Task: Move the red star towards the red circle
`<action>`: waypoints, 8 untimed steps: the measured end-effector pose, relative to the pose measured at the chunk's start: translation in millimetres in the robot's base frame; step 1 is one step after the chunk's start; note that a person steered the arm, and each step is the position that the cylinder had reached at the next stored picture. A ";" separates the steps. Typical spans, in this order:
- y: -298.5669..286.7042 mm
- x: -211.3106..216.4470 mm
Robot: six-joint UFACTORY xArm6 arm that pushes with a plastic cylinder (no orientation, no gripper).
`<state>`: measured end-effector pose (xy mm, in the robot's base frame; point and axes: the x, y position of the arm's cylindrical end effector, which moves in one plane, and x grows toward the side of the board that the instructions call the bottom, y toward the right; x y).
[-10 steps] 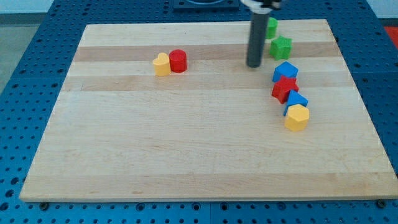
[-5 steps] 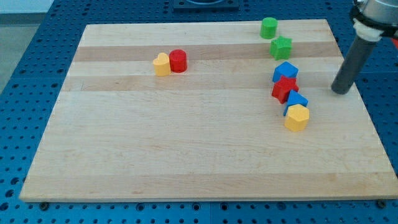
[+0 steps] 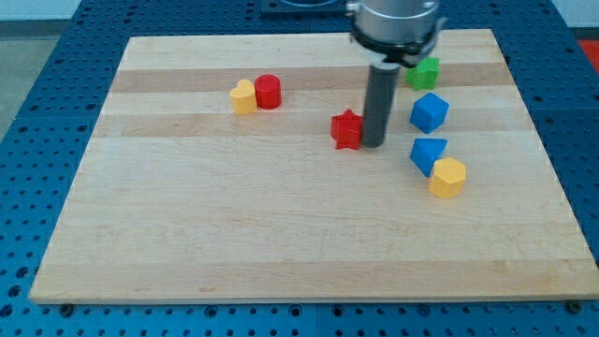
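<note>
The red star [image 3: 346, 129] lies near the middle of the wooden board [image 3: 281, 225], a little right of centre. My tip [image 3: 372, 144] touches or nearly touches its right side. The red circle [image 3: 269, 91] stands up and to the left of the star, with a yellow heart block [image 3: 243, 96] touching its left side. The rod rises from the tip to the arm's head at the view's top.
A green star block [image 3: 426, 72] shows right of the rod. A blue block [image 3: 429, 111] and a blue triangular block [image 3: 427, 153] lie right of the tip. A yellow block [image 3: 447, 176] touches the lower blue one. The green round block is hidden behind the arm.
My tip swung from the board's right side leftward through the block column. The red star slid left out of the column, and the blue blocks beside it shifted slightly.
</note>
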<state>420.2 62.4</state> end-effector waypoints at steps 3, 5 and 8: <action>-106.8 -19.9; -72.9 16.2; -78.8 -28.9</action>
